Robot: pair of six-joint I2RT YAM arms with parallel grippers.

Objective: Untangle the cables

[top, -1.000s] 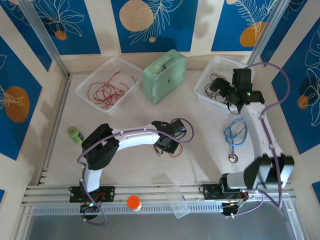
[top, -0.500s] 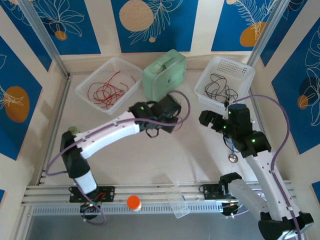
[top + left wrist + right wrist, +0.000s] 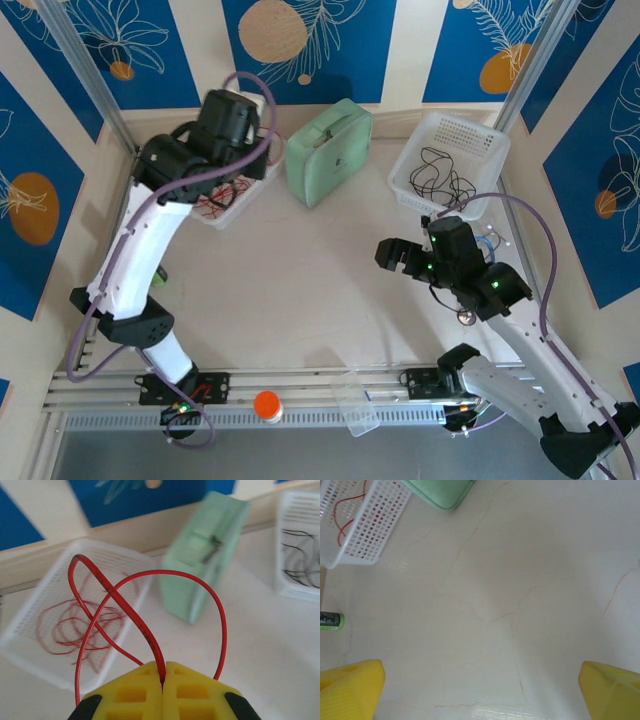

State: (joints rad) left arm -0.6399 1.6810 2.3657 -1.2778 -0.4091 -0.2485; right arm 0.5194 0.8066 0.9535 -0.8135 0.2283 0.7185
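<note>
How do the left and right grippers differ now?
The left gripper is shut; the right gripper is open. The left gripper pinches a red cable; the right gripper holds nothing. The left gripper faces a white basket; the right gripper, the table. Both have yellow fingers.

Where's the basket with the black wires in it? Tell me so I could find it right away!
Look at the far side of the table for the big mint-green case. Just right of it, in the back corner, sits a white basket. It holds thin black cables, while the other white basket, left of the case, holds red cables.
</note>
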